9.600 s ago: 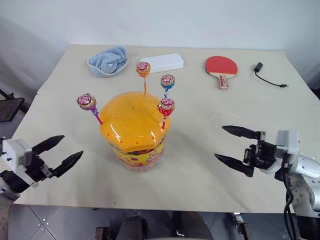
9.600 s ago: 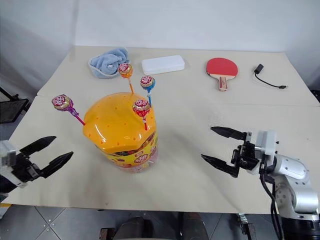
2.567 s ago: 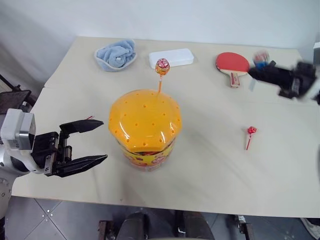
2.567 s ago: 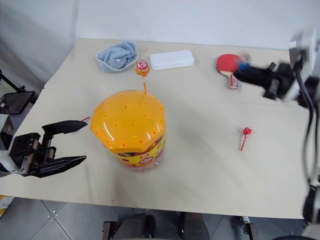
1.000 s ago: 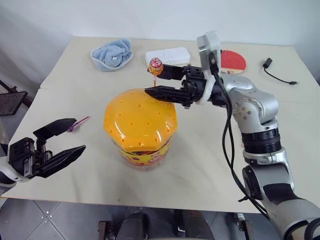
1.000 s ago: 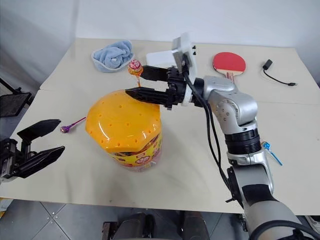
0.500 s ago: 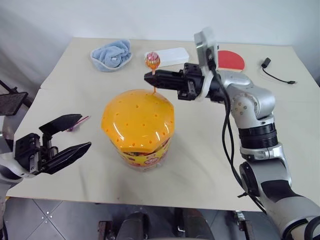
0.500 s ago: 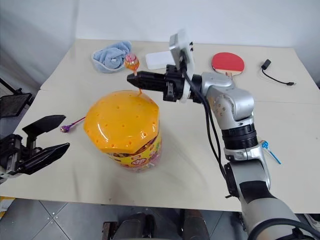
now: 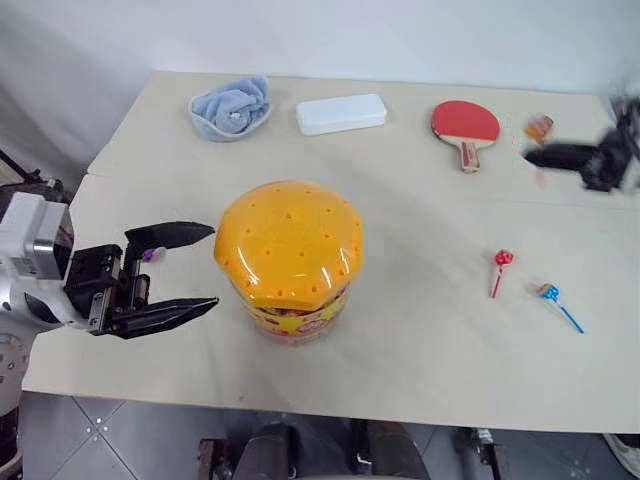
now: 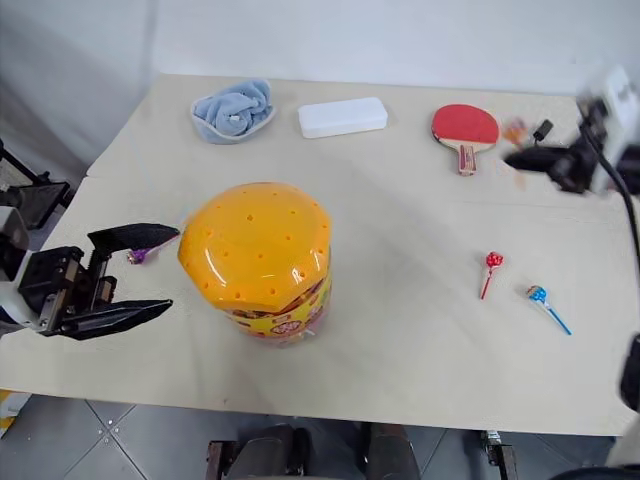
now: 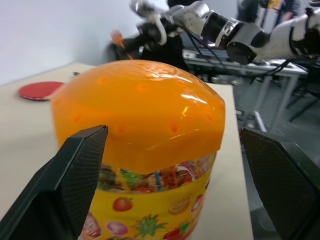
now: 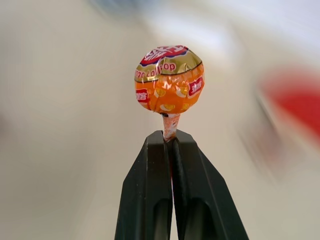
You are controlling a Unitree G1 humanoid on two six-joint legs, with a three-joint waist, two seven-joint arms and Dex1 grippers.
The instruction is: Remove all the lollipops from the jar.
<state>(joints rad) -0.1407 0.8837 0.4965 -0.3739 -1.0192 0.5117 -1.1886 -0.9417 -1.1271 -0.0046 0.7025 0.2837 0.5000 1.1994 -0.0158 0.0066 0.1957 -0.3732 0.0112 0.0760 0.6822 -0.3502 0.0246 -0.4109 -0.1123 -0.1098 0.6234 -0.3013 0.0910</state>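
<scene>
The jar (image 9: 290, 255), a clear tub with a printed label and a holed orange lid, stands mid-table with no stick in its lid. My right gripper (image 9: 532, 157) is at the far right near the paddle, shut on the stick of an orange-wrapped lollipop (image 12: 169, 80). A red-stick lollipop (image 9: 502, 260) and a blue one (image 9: 548, 293) lie on the table to the right of the jar. A pink-stick lollipop (image 10: 140, 256) lies left of the jar, partly behind my left gripper (image 9: 213, 266). That gripper is open beside the jar's left side, holding nothing.
Along the table's far side are a blue cloth in a bowl (image 9: 230, 108), a white box (image 9: 341, 113) and a red paddle (image 9: 465, 125). Bare tabletop lies in front of the jar and to its right.
My right gripper, shut on the orange lollipop's stick, pulled it out of the lid and swung far to the right. The left gripper edged toward the jar.
</scene>
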